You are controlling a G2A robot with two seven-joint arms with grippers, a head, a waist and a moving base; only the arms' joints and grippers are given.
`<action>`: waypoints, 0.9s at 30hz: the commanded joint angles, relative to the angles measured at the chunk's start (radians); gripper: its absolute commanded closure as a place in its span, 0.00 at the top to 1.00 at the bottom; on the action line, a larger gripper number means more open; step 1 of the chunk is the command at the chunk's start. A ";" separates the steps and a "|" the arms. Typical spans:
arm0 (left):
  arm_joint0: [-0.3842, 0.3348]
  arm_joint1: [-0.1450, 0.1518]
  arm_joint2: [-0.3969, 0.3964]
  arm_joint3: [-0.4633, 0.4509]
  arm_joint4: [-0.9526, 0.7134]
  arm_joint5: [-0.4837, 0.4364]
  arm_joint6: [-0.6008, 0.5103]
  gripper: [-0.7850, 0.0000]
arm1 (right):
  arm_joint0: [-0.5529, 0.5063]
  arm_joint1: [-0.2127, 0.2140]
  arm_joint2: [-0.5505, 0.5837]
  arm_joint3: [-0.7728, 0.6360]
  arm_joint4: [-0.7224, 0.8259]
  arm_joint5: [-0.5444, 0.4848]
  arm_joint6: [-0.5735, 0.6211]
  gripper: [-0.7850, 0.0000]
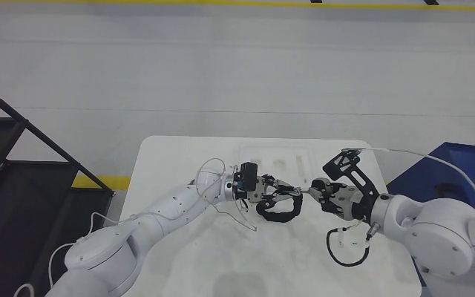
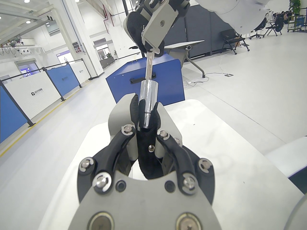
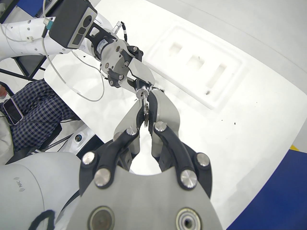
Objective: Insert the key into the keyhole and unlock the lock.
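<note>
Left gripper [image 2: 146,108] is clenched on the shiny chrome cylinder lock [image 2: 148,94] above the white table [image 3: 239,132]. Right gripper [image 3: 146,105] pinches the flat silver key [image 2: 149,66]. The blade is near-collinear with the cylinder, its tip at the keyhole [image 3: 141,94]; cannot tell whether it has entered.

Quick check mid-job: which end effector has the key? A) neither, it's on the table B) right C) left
B: the right end effector is shut on the key, its blade pointing at the lock held in the left end effector.
</note>
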 commanded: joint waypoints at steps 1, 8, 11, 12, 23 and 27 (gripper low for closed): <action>0.002 -0.002 -0.006 0.001 0.006 -0.002 0.001 0.00 | 0.005 0.000 -0.005 0.003 0.001 0.002 0.002 0.00; 0.014 -0.004 -0.026 0.001 0.026 -0.006 0.006 0.00 | 0.021 -0.001 -0.018 0.015 0.002 0.007 0.004 0.00; 0.019 -0.005 -0.034 -0.001 0.033 -0.007 0.005 0.00 | 0.026 -0.001 -0.022 0.019 0.002 0.008 0.007 0.00; 0.021 -0.005 -0.037 -0.001 0.034 -0.007 0.005 0.00 | 0.027 -0.001 -0.024 0.020 0.002 0.008 0.007 0.00; 0.031 -0.008 -0.063 -0.003 0.060 -0.012 0.000 0.00 | 0.031 0.000 -0.031 0.023 0.004 0.013 0.011 0.00; 0.034 -0.010 -0.072 0.001 0.068 -0.010 0.001 0.00 | 0.032 0.000 -0.036 0.024 0.005 0.012 0.015 0.00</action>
